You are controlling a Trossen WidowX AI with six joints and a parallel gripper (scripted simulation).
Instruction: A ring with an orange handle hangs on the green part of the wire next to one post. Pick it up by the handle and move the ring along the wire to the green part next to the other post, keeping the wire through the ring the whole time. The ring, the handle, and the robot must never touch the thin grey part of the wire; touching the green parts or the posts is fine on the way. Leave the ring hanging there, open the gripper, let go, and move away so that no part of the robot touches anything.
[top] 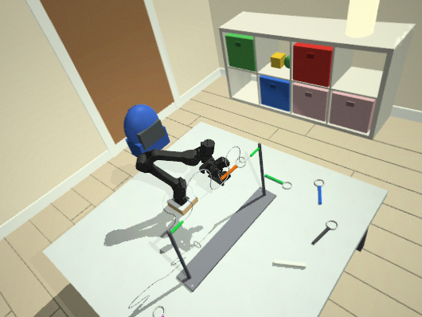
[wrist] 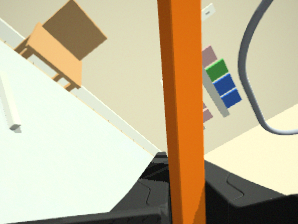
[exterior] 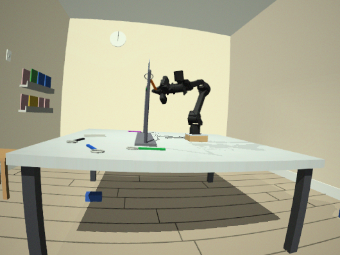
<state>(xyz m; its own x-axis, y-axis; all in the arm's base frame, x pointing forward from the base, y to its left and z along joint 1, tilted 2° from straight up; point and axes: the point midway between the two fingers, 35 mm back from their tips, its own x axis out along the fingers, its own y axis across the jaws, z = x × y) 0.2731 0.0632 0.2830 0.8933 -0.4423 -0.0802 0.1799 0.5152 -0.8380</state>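
Note:
My gripper is shut on the orange handle, near its lower end. The handle slants up to the ring, which is around the grey wire between the wire's tall loop and the green part by the far post. I cannot tell whether ring and wire touch. The grey wire curves on the right in the wrist view, apart from the handle. The other green part is by the near post. The ring is outside the wrist view.
The posts stand on a dark base plate. Wire bends pass close to the gripper in the top view. On the table lie a green-handled ring, a blue one, a black one and a white bar.

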